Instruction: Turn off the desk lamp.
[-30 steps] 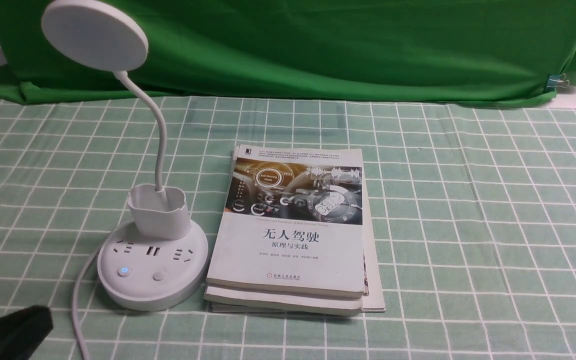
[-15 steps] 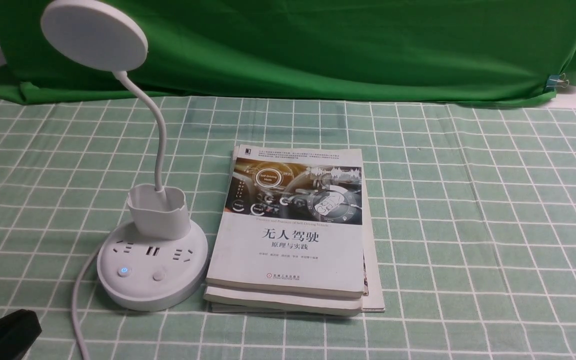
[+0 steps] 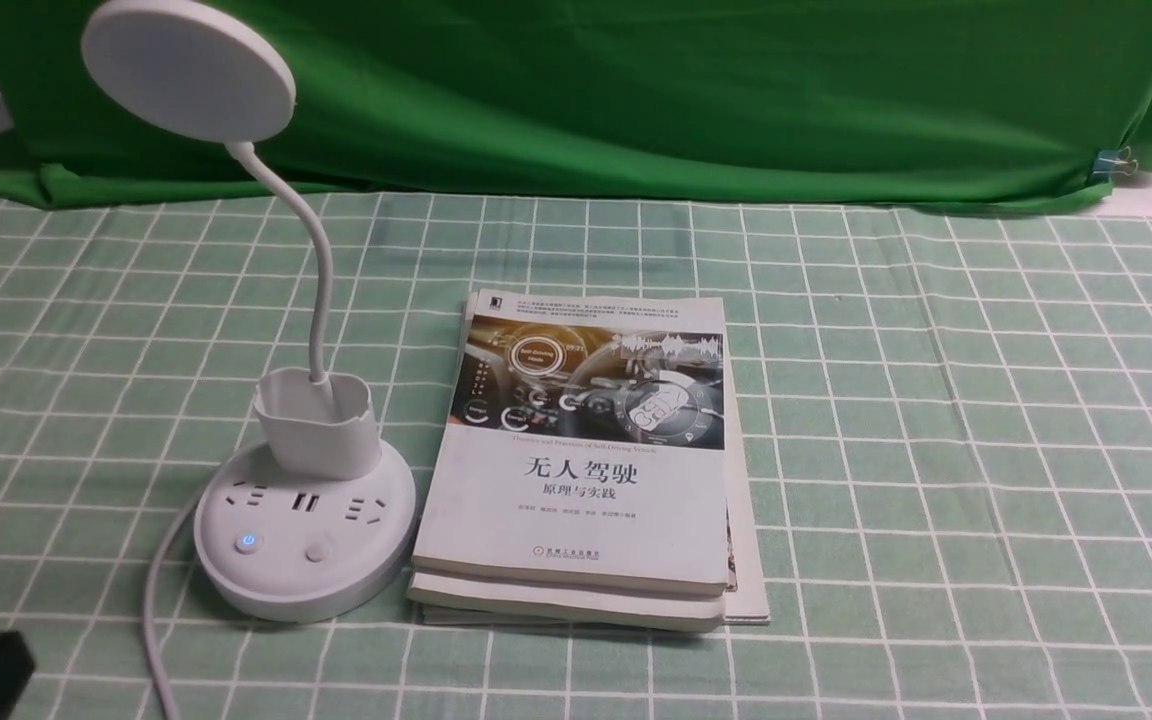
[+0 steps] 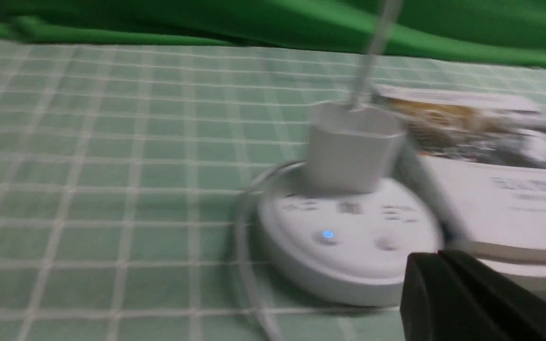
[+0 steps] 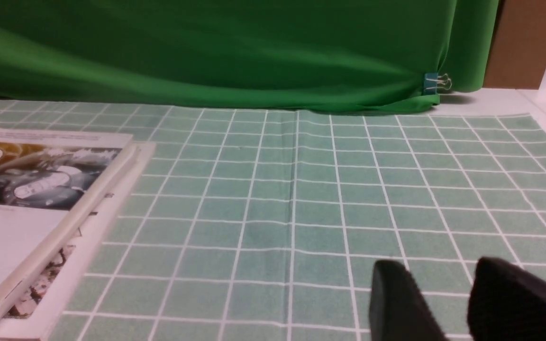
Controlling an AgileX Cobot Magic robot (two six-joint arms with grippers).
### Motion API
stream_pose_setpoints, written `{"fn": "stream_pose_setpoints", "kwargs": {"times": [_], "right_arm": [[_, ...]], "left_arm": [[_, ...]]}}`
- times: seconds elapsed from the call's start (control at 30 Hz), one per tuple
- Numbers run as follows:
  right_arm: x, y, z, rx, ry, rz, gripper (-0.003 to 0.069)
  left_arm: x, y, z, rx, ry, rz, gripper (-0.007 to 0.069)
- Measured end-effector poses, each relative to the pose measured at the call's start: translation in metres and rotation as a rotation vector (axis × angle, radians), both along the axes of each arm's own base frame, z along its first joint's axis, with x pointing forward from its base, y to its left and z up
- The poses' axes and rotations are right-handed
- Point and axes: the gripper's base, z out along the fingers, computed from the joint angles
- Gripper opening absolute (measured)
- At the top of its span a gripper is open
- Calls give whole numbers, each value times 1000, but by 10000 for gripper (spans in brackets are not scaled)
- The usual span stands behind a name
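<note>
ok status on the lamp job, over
Left gripper shut, empty, near the desk lamp. Right gripper open, empty. Lamp's blue button light on. Books beside base, not blocking.

One white desk lamp with a round disc head [image 3: 188, 70] stands near the left edge. Its round base carries two buttons [image 3: 249, 543], one lit blue. Three stacked paperback books [image 3: 586, 460] lie mid-bench. One blue binder clip [image 3: 1108, 163] sits at the far right corner.
</note>
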Motion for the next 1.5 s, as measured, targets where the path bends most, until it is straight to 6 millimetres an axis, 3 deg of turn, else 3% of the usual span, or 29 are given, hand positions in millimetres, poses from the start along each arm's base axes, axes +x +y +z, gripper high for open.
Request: {"fn": "stream_pose_setpoints", "kwargs": {"times": [0.13, 1.5], "right_arm": [[0, 0, 0, 0, 0, 0, 242], [0, 0, 0, 0, 0, 0, 242]], "left_arm": [[1, 2, -18, -20, 22, 61, 0], [1, 3, -16, 3, -7, 64, 0]]}}
